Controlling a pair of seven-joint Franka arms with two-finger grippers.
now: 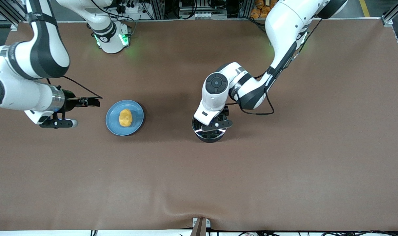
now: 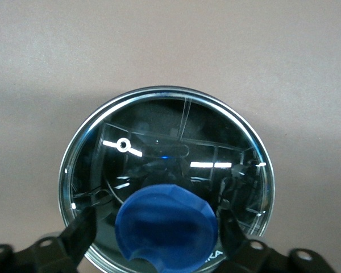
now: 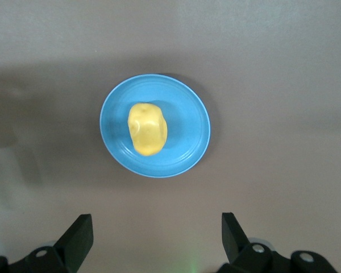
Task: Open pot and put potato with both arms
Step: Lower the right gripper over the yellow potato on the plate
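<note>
The pot (image 1: 209, 132) stood on the brown table (image 1: 284, 170) near its middle, with the glass lid (image 2: 165, 170) seated on the rim. The left gripper (image 2: 166, 227) was down over the lid, its fingers (image 2: 85, 227) spread to either side of the blue knob (image 2: 166, 224); whether the pads touched the knob could not be determined. The pot's handle was hidden under the arm.

The potato (image 1: 125, 117) lay on the blue plate (image 1: 136, 126), toward the right arm's end of the table from the pot. The right gripper (image 1: 87, 102) was moving toward the plate, high above the table, fingers (image 3: 79, 236) well apart and empty.

Handling notes, as judgement:
- Lid: glass, rigid, smooth, breakable if dropped. Grasp at the knob only; lift straight up to clear the rim.
- Knob: rounded, likely slick. Centre it between the pads before closing.
- Potato: light, firm, lumpy, liable to roll on the shallow plate. Grip across its narrow middle.
</note>
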